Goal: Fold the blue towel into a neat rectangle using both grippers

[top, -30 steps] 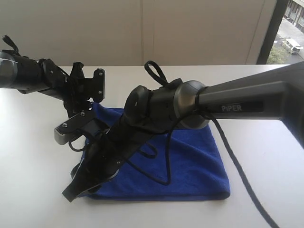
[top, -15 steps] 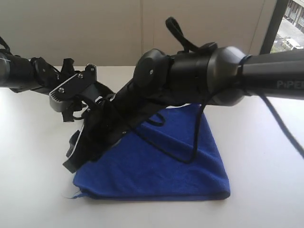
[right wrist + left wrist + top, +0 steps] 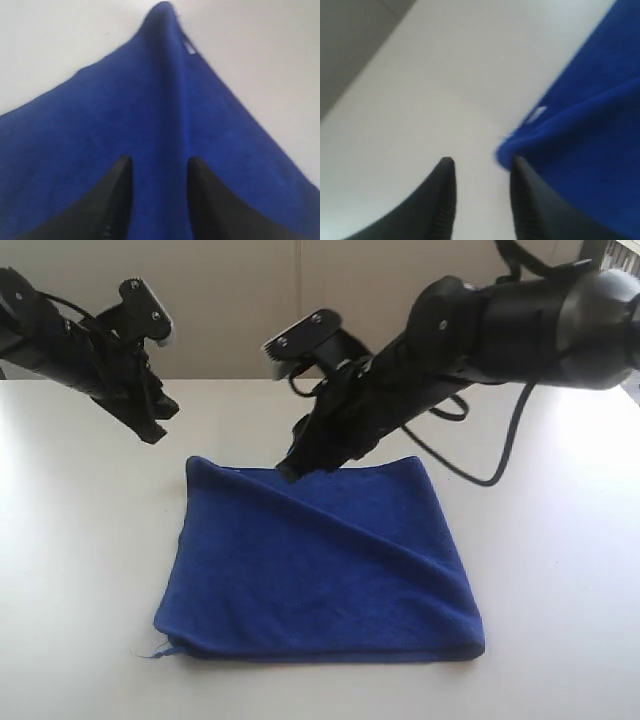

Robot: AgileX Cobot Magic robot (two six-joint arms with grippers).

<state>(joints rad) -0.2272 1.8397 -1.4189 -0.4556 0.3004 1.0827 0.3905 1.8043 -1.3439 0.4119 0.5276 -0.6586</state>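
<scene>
Left gripper and right gripper hover near the blue towel, both parted and empty; I'd flatten that diagonal ridge first.

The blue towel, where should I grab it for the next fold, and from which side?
The blue towel lies flat except for a diagonal ridge, so its corners and that ridge offer a lip to pinch. Probably take the far left corner with the left end effector beside it, and the far right corner with the right end effector, each coming down from above.
</scene>
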